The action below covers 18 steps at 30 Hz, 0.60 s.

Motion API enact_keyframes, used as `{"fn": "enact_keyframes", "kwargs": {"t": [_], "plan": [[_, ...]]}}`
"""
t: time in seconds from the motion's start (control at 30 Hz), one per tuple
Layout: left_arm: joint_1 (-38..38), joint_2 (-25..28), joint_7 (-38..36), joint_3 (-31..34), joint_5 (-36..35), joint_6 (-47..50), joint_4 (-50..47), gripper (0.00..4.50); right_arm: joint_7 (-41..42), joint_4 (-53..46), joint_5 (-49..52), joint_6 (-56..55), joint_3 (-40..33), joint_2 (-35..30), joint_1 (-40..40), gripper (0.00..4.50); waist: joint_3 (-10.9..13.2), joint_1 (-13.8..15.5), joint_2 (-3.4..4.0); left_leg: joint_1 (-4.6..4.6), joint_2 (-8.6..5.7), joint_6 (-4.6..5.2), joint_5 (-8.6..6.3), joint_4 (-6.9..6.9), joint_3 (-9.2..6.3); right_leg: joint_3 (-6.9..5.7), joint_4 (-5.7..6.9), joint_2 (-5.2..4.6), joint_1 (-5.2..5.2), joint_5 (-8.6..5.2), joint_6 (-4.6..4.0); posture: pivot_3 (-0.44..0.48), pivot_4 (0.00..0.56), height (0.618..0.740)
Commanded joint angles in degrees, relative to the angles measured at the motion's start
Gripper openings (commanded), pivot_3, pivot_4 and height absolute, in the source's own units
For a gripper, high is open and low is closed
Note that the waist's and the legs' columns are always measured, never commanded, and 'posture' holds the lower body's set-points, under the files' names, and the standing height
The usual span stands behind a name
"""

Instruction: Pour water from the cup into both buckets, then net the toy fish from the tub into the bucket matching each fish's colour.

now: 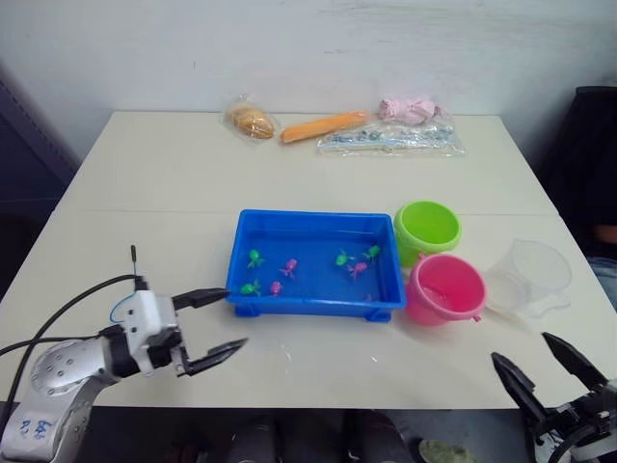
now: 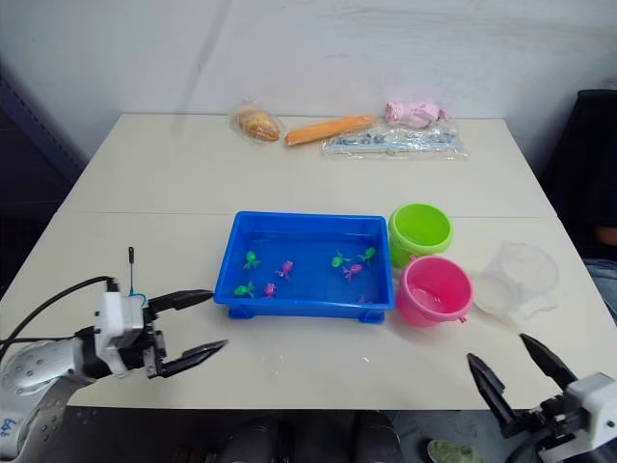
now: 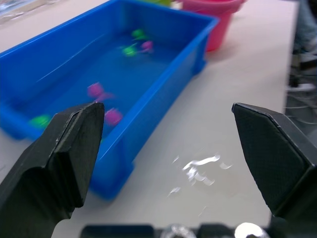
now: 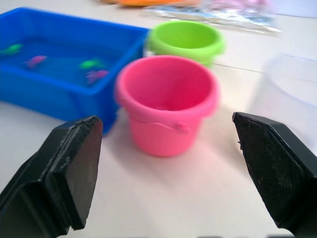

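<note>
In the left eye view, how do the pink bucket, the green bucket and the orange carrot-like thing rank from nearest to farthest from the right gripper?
From the right gripper:
1. Pink bucket, at the blue tub's right end, nearest.
2. Green bucket, just behind the pink one.
3. Orange carrot-like thing, at the table's far edge, farthest.

Head stereo pair: high, looking forward-down over tabletop point(image 1: 154, 174). Left wrist camera: low, close on tub point(image 3: 163, 84). Right wrist camera: low, close on pink bucket point(image 4: 168, 106). All share tub.
</note>
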Motion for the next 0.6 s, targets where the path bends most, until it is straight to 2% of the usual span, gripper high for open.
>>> {"fn": "enact_keyframes", "kwargs": {"t": [0.03, 0.17, 0.3, 0.47, 0.53, 0.6], "plan": [[-7.2, 0.9, -0.2, -2.7, -4.4, 6.3, -1.6, 4.44, -7.6, 1.9, -1.8, -2.6, -1.4, 4.6, -2.2, 4.5, 0.0, 0.0, 0.04, 0.0, 0.01, -0.03, 0.02, 0.0, -0.02, 0.01, 0.07, 0.02, -0.01, -0.02, -0.04, 0.0, 0.15, 0.74], [-14.5, 0.2, -0.7, -5.4, -4.8, 9.7, 0.4, 4.44, -16.4, 6.3, -6.5, -2.9, -1.3, 7.6, -8.9, 4.5, 0.0, -1.1, 0.22, 0.03, 0.0, -0.1, 0.08, 0.01, 0.0, 0.07, 0.19, 0.05, -0.06, -0.06, -0.11, 0.0, 0.15, 0.74], [-17.8, -0.5, -2.3, -8.3, -3.0, 9.6, 1.8, 4.44, -22.4, 11.7, -10.9, -1.5, -0.4, 6.7, -15.6, 4.5, -0.1, -1.7, 0.34, 0.01, 0.01, -0.16, 0.12, -0.02, 0.03, 0.08, 0.28, 0.15, -0.15, -0.11, -0.19, 0.0, 0.15, 0.74], [-19.3, -1.4, -2.7, -9.5, -1.6, 8.6, 2.7, 4.44, -25.5, 17.2, -12.7, -1.4, 0.7, 5.6, -20.7, 4.5, -0.1, -2.2, 0.15, -0.07, 0.03, -0.18, 0.2, -0.04, -0.02, 0.05, 0.43, 0.26, -0.13, -0.13, -0.21, 0.0, 0.15, 0.74], [-19.4, -1.8, -2.8, -9.7, -1.2, 8.3, 2.8, 4.44, -26.9, 19.7, -13.0, -1.6, 1.0, 5.0, -22.9, 4.5, -0.1, -2.5, -0.15, -0.09, 0.04, -0.15, 0.18, -0.07, 0.01, 0.05, 0.31, 0.31, -0.13, -0.13, -0.21, 0.0, 0.15, 0.74], [-19.5, -2.2, -2.8, -9.7, -0.8, 7.8, 3.0, 4.44, -27.0, 22.3, -12.7, -1.3, 1.7, 4.2, -25.9, 4.5, 0.0, -2.5, -0.09, -0.09, 0.05, -0.14, 0.14, -0.06, 0.03, 0.07, 0.26, 0.33, -0.14, -0.14, -0.19, 0.0, 0.15, 0.74]]}}
